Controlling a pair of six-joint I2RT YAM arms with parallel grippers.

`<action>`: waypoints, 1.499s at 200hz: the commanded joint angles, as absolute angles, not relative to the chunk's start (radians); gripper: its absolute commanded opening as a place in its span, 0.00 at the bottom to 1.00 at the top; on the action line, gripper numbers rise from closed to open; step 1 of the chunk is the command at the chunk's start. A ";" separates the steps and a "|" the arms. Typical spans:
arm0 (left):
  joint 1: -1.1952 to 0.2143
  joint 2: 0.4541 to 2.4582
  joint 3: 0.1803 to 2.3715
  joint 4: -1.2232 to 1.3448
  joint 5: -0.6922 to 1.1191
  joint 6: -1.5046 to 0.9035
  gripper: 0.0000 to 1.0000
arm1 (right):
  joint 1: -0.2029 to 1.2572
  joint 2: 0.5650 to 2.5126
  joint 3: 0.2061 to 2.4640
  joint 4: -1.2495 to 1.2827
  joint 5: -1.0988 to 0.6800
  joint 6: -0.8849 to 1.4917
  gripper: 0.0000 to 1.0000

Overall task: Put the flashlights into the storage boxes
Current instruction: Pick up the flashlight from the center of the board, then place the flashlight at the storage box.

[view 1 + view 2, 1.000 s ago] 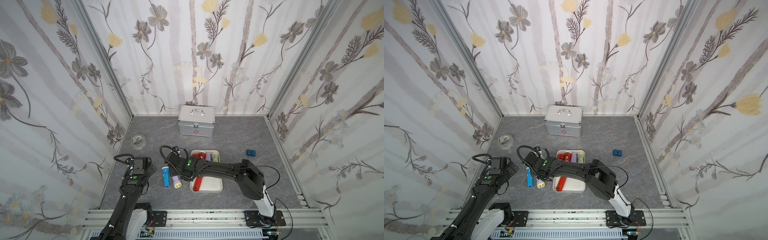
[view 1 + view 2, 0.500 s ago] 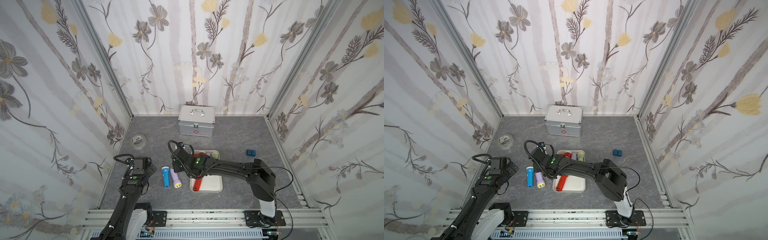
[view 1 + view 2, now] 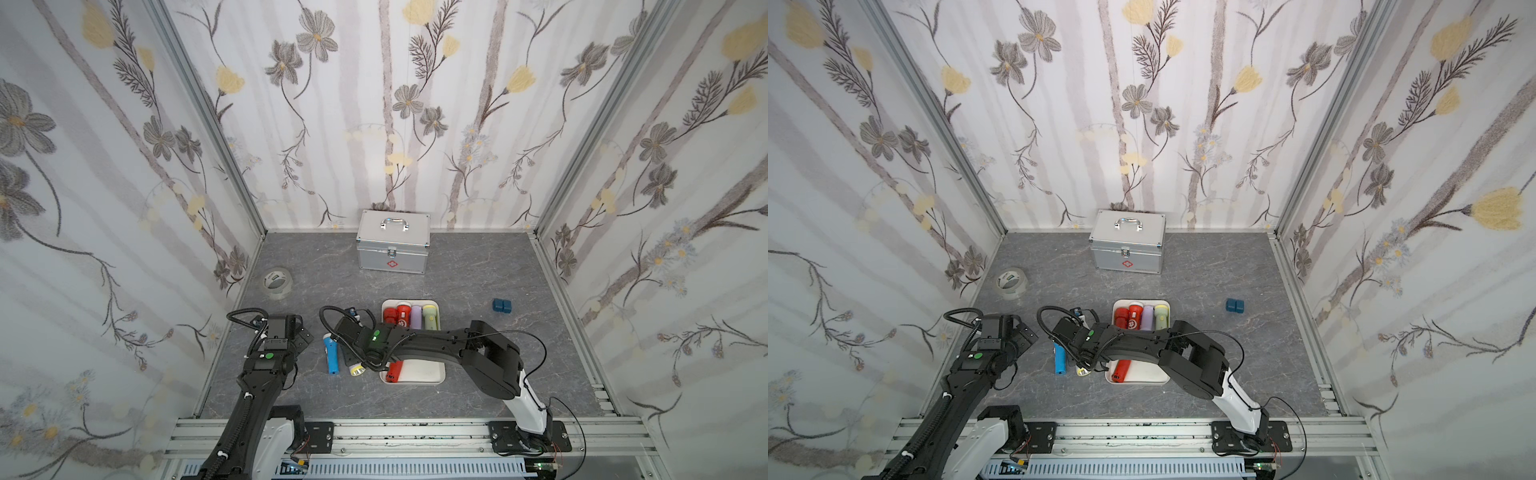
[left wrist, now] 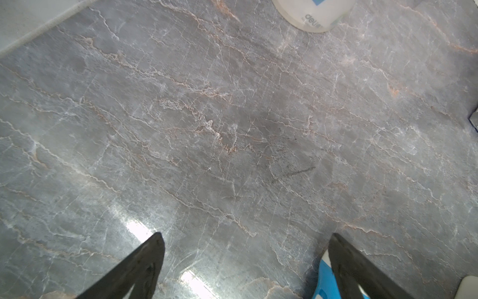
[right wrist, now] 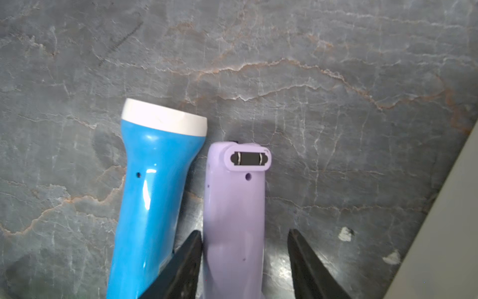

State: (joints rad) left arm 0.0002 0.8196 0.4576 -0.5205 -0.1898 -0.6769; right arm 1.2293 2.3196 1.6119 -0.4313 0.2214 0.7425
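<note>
Straddling the lilac flashlight (image 5: 234,207) with the right hand (image 5: 243,231), spread and gripping nothing, close against one flank only. Lies on the bench (image 3: 457,270), blue flashlight (image 5: 150,194) just beside at 9 o'clock, white tray (image 3: 419,371) rim near at 3, bare room toward 12. Hovers left hand (image 4: 246,234), spread and empty, over bare bench. Shows red cross (image 3: 392,264) on silver case (image 3: 392,237); tape roll (image 4: 310,15) lettering cut off.

Left arm (image 3: 266,376) bent near its base, left gripper (image 4: 246,234) jaws wide apart, right arm (image 3: 432,343) stretched low leftward, right gripper (image 5: 243,233) jaws parted.
</note>
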 commanded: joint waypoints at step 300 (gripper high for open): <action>0.000 0.799 0.450 -0.509 -0.197 -0.672 1.00 | 1.117 1.631 0.889 -0.167 0.391 1.127 0.34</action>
State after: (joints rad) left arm -0.0002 0.7986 0.4515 -0.5205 -0.1867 -0.6769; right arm 1.1183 1.6749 0.9688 -0.2806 0.3416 0.9730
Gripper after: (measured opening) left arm 0.997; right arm 0.372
